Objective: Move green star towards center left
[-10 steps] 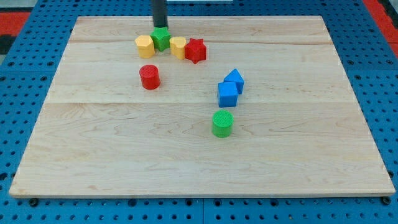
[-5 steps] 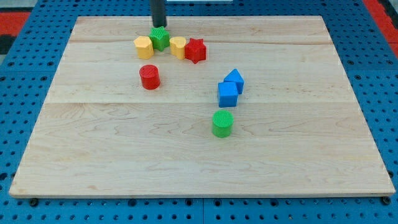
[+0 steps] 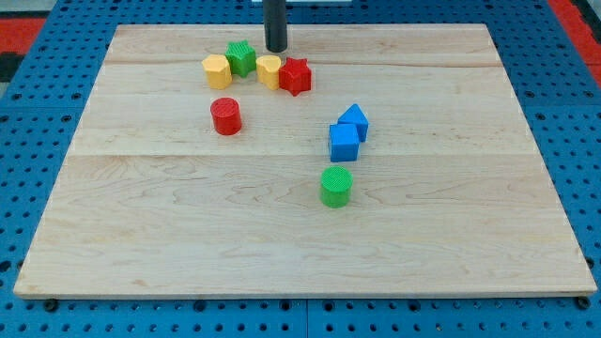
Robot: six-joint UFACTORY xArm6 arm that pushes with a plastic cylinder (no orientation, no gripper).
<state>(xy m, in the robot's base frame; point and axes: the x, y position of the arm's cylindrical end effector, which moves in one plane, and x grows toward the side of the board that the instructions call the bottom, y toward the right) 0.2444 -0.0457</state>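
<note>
- The green star point(image 3: 241, 58) lies near the view's top edge of the wooden board point(image 3: 188, 235), left of the board's centre line, at about 11 o'clock from the board's middle.
- The yellow block point(image 3: 217, 70) on the left (faceted, roughly hexagonal) touches the green star at its 8 o'clock side.
- A second yellow block point(image 3: 269, 70) sits just beside the green star at its 4 o'clock; whether the two touch cannot be told.
- The red star point(image 3: 295, 76) touches that second yellow block on its 3 o'clock side.
- My tip point(image 3: 275, 50) rests on the board at 2 o'clock from the green star, near it but apart, and directly at 12 o'clock from the second yellow block. The rod is a plain straight bar with no jaws, so nothing is clamped and it contacts no block.
- The red cylinder point(image 3: 225, 115) stands alone at 6 o'clock from the yellow block on the left, near but apart from the upper row.
- Two blue blocks lie at 4 o'clock from the red star: the blue cube point(image 3: 344, 142) and, touching it at its 1 o'clock corner, a second blue block point(image 3: 354, 119) (shape not certain).
- The green cylinder point(image 3: 335, 186) stands at 6 o'clock from the blue cube, near the board's middle and apart from it.
- The board rests on a blue perforated surface point(image 3: 38, 141).
</note>
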